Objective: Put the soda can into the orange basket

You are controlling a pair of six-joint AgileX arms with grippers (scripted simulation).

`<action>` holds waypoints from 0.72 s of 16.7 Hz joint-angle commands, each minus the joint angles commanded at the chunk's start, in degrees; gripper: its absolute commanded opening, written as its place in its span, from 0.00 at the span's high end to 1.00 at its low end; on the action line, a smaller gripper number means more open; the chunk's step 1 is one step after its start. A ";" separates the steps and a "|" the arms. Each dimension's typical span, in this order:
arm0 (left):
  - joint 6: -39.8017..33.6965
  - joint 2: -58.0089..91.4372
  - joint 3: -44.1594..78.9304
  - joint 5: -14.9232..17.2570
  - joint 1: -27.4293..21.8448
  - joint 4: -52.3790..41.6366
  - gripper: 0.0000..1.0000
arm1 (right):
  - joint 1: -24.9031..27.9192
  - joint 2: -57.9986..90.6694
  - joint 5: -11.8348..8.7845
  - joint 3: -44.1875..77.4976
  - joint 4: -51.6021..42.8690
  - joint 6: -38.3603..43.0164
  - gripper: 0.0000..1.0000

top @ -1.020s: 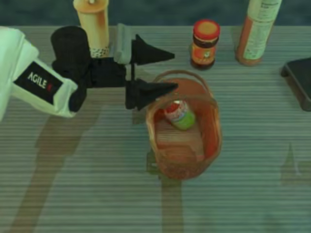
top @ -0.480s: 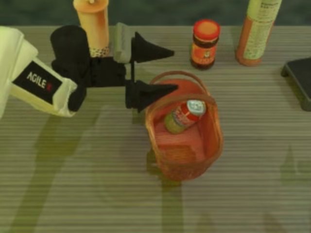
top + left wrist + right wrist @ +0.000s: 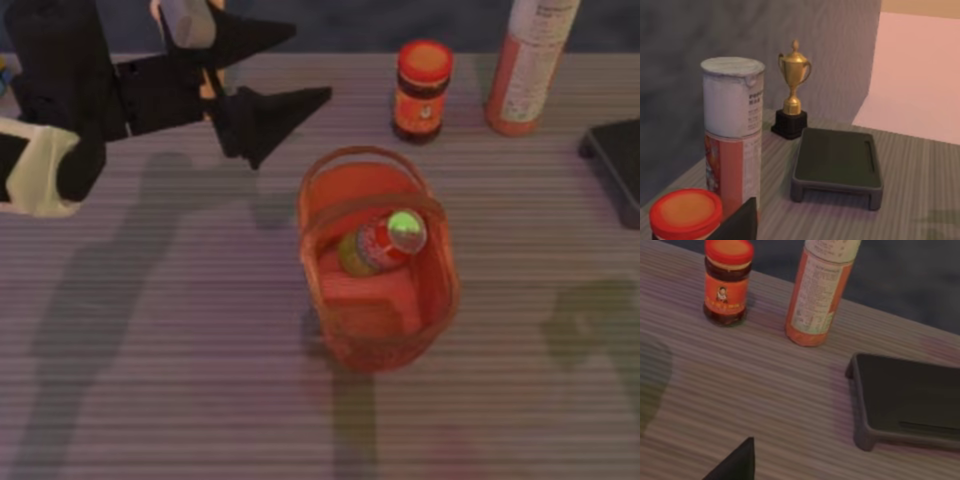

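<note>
The soda can (image 3: 385, 242) lies tilted inside the orange basket (image 3: 449, 290), its silver top toward the right wall, under the arched handle (image 3: 365, 153). My left gripper (image 3: 311, 61) hangs open and empty above the table's back left, apart from the basket; one of its fingertips (image 3: 742, 222) shows in the left wrist view. My right arm is outside the top view. In the right wrist view a single dark fingertip (image 3: 742, 462) stands far off to one side over bare table, holding nothing.
A dark jar with an orange lid (image 3: 421, 90) and a tall orange-and-white canister (image 3: 530, 65) stand at the back. A dark tray (image 3: 615, 165) sits at the right edge, with a gold trophy (image 3: 793, 90) beyond it.
The left gripper has lifted and drawn back toward the back left, away from the basket. The can has rolled over and come to rest leaning in the basket.
</note>
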 joint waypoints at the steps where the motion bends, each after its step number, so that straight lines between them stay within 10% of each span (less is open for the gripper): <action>1: -0.46 -4.78 -2.70 -2.85 0.80 -2.54 0.00 | 1.54 5.72 0.04 5.66 -3.79 -2.48 0.00; 12: -2.28 -72.49 -39.28 -38.17 10.37 -34.35 0.00 | 19.82 76.57 0.07 75.43 -48.40 -31.56 0.00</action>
